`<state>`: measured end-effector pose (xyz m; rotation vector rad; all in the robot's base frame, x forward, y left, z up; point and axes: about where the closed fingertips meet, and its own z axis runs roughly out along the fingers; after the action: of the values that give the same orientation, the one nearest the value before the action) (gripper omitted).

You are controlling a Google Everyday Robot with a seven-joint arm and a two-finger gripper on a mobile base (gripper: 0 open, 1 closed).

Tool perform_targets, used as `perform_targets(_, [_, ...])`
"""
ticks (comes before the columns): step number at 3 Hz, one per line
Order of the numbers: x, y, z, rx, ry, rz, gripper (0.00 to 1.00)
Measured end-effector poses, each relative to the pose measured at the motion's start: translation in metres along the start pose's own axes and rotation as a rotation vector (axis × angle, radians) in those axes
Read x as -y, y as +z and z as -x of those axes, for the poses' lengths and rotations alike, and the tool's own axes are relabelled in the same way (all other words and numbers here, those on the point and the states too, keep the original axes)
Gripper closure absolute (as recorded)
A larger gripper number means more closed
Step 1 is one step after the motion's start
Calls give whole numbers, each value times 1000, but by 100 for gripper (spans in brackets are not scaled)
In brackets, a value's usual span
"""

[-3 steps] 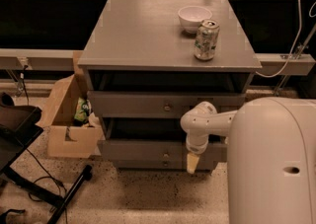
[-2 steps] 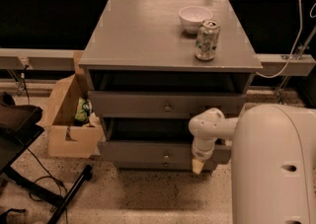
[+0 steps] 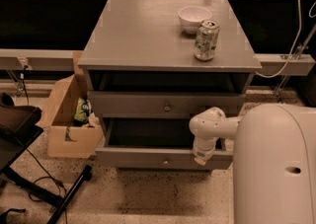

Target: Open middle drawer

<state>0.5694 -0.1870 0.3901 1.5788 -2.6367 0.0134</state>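
Note:
The grey cabinet (image 3: 148, 30) shows two drawer fronts. The upper, taller front (image 3: 128, 104) has a round knob (image 3: 167, 107). Below it the middle drawer (image 3: 133, 159) is pulled out, with its dark inside (image 3: 148, 133) showing above its front and its knob (image 3: 165, 161) at centre. My gripper (image 3: 200, 158) hangs from the white wrist (image 3: 207, 122) and touches the top edge of the middle drawer front, to the right of its knob. The lowest drawer is hidden under the pulled-out one.
A green-and-white can (image 3: 206, 40) and a white bowl (image 3: 194, 18) stand on the cabinet top at the right. An open cardboard box (image 3: 64, 119) sits on the floor to the left. A black stand (image 3: 19, 124) is further left. My white body (image 3: 274, 168) fills the lower right.
The middle drawer front has slid out toward the camera, so the dark opening above it is wider. My gripper has moved a little right and down along that front.

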Motion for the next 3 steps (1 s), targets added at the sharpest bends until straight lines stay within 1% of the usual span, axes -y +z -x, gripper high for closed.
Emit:
perform_targets(1, [0,-3,0,0,0,0,100])
perform_targets(2, [0,-6,0,0,0,0,100])
perform_targets(3, [-17,-16,-7,-6,12,5,100])
